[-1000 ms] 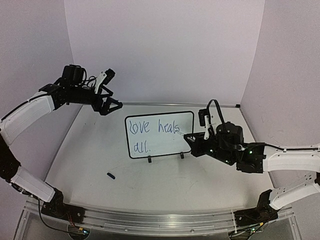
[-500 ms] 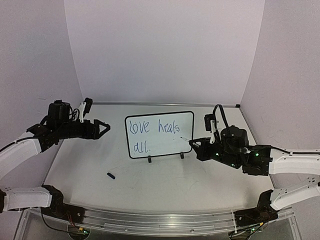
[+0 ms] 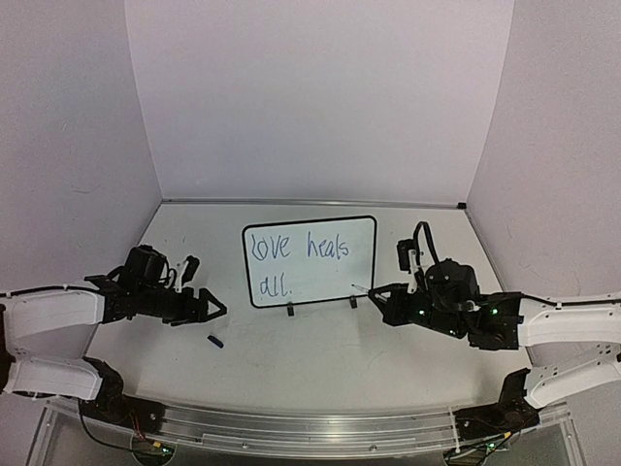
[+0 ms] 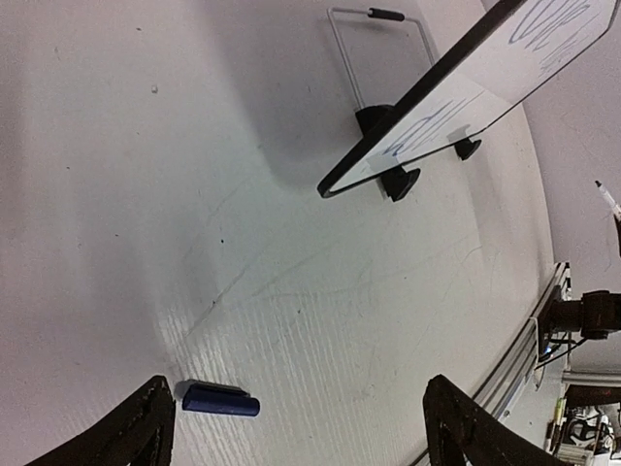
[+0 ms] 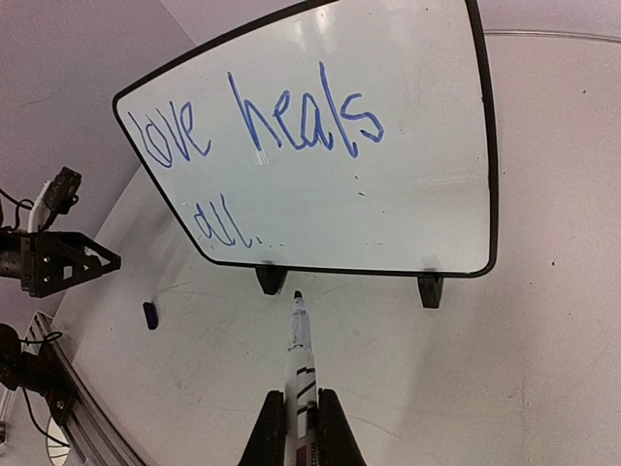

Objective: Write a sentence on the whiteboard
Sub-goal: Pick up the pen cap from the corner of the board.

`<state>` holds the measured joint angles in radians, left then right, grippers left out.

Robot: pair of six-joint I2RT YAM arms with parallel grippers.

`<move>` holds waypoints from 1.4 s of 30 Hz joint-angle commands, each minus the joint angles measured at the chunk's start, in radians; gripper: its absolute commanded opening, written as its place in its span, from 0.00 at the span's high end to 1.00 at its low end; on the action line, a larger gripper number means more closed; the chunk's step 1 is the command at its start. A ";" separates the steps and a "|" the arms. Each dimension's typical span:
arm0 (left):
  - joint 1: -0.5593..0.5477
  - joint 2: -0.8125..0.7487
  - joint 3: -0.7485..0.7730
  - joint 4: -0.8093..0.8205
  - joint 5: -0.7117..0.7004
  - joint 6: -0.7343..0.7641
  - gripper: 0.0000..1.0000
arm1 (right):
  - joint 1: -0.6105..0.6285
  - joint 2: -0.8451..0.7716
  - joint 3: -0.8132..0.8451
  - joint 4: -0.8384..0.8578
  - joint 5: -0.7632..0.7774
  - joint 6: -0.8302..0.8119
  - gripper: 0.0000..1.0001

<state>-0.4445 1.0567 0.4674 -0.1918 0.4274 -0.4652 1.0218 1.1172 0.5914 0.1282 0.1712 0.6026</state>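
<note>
Blue ink already runs across the whiteboard (image 5: 417,214), which stands upright on its two feet just ahead of my right pincer (image 5: 293,427). The sentence (image 5: 291,126) reads "love heals" on the upper line and "all." below it, full stop included, so I judge the writing done and the capping of the marker (image 5: 299,340) the step in hand. My right pincer is clamped on the marker's barrel, the bare tip pointing at the board's lower edge but apart from it. My left pincer (image 4: 301,427) hangs low over the worktop (image 4: 116,194), jaws wide apart and holding nothing, and the dark blue cap (image 4: 221,399) lies flat beneath it, close to one finger rather than midway between the two. To do this well I should shift sideways until the cap sits centred, turn so the jaws close across its short width, sink almost to the surface, then close gently so the cap does not skid or roll. The marker's barrel carries small print near my fingers, too small for me to read.
</note>
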 commanded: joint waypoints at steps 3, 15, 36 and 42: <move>-0.111 0.144 0.017 0.107 -0.022 -0.029 0.12 | 0.006 0.003 -0.012 0.058 -0.002 0.024 1.00; -0.132 0.189 -0.019 0.187 -0.019 -0.004 0.12 | 0.010 0.010 -0.021 0.076 -0.010 0.023 1.00; -0.171 0.229 -0.006 -0.005 -0.086 -0.048 0.13 | 0.020 -0.019 -0.054 0.101 -0.007 0.027 1.00; -0.193 0.145 -0.050 -0.054 -0.093 -0.080 0.23 | 0.020 -0.007 -0.061 0.118 -0.006 0.024 1.00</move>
<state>-0.6270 1.2534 0.4411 -0.1774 0.3565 -0.5169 1.0351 1.1168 0.5344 0.1988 0.1627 0.6266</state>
